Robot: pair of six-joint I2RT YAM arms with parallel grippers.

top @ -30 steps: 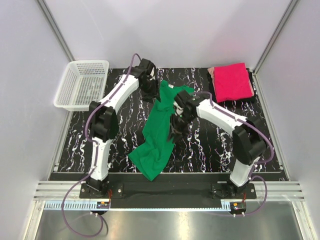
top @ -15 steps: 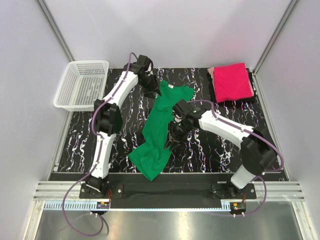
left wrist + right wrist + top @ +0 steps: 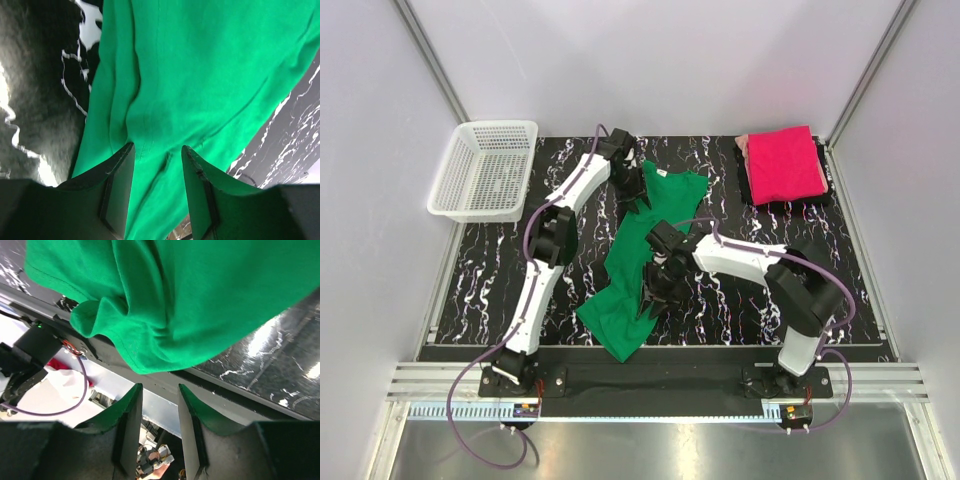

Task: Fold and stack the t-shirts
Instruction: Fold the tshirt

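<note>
The green t-shirt (image 3: 628,262) lies bunched in a long diagonal strip on the black marbled table, collar at the back. My left gripper (image 3: 628,186) is at its back left shoulder. In the left wrist view the gripper (image 3: 157,146) is open, its fingers astride a ridge of green cloth (image 3: 200,75). My right gripper (image 3: 655,290) is at the shirt's right edge, near the hem. In the right wrist view it (image 3: 160,386) is open and empty, with the green cloth (image 3: 190,300) just beyond its tips. The pink t-shirt (image 3: 782,165) lies folded at the back right corner.
A white mesh basket (image 3: 450,175) stands at the back left of the table (image 3: 740,305). The shirt's near end hangs close to the table's front edge (image 3: 235,390). White walls enclose three sides.
My right gripper has moved toward the near edge along the shirt's right side. My left gripper has lowered toward the shirt's back shoulder. The shirt has barely shifted.
</note>
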